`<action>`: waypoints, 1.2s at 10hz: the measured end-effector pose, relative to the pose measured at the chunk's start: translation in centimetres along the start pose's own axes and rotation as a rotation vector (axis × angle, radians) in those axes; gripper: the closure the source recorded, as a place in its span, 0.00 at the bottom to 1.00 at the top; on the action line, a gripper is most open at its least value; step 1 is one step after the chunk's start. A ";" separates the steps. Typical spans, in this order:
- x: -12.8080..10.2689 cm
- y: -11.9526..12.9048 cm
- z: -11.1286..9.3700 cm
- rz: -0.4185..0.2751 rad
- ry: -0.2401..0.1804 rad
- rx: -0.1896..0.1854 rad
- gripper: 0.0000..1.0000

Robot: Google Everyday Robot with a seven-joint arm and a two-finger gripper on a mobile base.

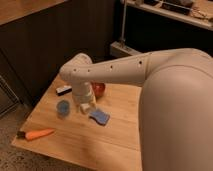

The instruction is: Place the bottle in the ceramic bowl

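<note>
My white arm reaches in from the right, and its wrist points down at the middle of the wooden table point(120, 135). The gripper point(84, 103) hangs below the wrist, between the blue cup and the sponge, and the wrist hides most of it. Right at the gripper a small cream-white shape shows just above the tabletop, which looks like the bottle point(86, 107). I cannot tell whether the gripper touches it. The reddish-brown ceramic bowl point(99, 89) sits just behind and to the right of the gripper, partly covered by the arm.
A round blue cup point(63, 107) stands left of the gripper, and a flat blue sponge point(99, 117) lies to its right front. An orange carrot point(38, 134) lies near the front left corner. A dark and white object point(63, 90) sits at the back left. A dark wall and shelving stand behind the table.
</note>
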 end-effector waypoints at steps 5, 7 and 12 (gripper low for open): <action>-10.2 0.5 -0.8 -0.108 -0.108 0.037 0.35; -13.1 0.5 0.4 -0.157 -0.100 0.010 0.35; -13.1 1.7 4.2 -0.329 -0.054 -0.150 0.35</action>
